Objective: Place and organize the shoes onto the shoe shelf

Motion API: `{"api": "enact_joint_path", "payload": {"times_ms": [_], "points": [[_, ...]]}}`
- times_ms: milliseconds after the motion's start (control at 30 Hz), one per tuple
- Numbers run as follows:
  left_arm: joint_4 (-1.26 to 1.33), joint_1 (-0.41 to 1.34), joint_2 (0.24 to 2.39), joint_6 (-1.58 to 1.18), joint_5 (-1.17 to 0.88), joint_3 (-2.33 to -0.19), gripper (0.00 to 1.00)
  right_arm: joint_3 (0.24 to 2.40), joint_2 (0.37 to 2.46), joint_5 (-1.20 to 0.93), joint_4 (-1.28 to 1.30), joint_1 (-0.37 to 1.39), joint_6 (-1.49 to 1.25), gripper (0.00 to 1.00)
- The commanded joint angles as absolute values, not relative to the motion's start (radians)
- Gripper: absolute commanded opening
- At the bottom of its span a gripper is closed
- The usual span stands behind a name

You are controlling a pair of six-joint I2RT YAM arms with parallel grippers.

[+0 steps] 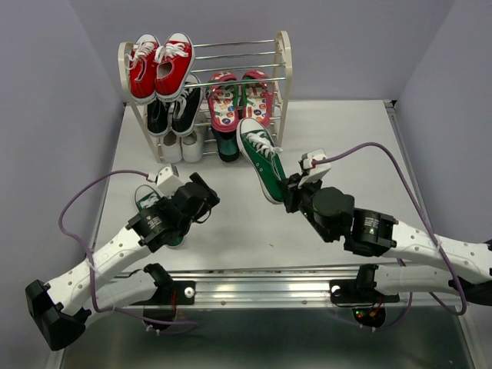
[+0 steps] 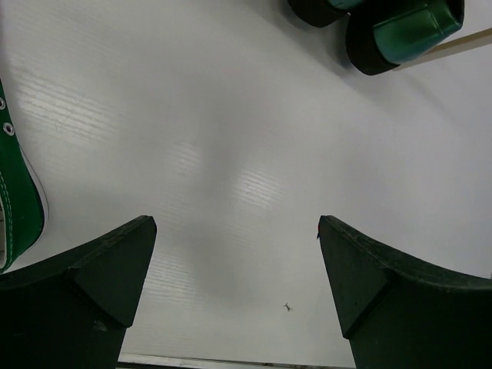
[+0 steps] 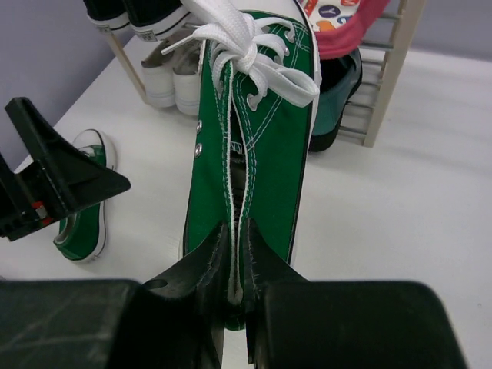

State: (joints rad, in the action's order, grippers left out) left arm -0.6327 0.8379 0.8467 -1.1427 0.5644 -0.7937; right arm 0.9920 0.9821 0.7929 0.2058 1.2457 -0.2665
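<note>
Red sneakers (image 1: 173, 65) above black sneakers (image 1: 184, 108), white shoes (image 1: 191, 144) beneath them

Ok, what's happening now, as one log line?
right fingers: shut on green sneaker heel | left fingers: open, empty | other green sneaker: on table

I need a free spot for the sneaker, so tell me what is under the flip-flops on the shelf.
Dark green loafers sit under the flip-flops, low in the shelf. Only their near ends show; the flip-flops cover the rest.
</note>
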Motion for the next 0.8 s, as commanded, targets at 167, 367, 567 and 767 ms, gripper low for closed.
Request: {"api": "enact_joint_path", "payload": {"times_ms": [167, 367, 567, 767], "points": [[-0.518, 0.693, 0.837, -0.982, 0.437, -0.778, 0.99, 1.346, 1.109, 0.846, 0.106, 1.255, -0.057, 0.01], [-0.52, 0.667, 0.859, -0.957, 0.428, -0.784, 0.99, 1.634, 1.313, 0.936, 0.035, 1.21, 0.107, 0.01], [-0.514, 0.66, 0.848, -0.948, 0.42, -0.773, 0.99, 1.863, 1.506, 0.841, 0.035, 1.059, 0.156, 0.01], [-0.535, 0.657, 0.839, -0.969, 0.423, -0.744, 0.99, 2.065, 1.693, 0.727, 0.012, 0.896, 0.209, 0.01]]}}
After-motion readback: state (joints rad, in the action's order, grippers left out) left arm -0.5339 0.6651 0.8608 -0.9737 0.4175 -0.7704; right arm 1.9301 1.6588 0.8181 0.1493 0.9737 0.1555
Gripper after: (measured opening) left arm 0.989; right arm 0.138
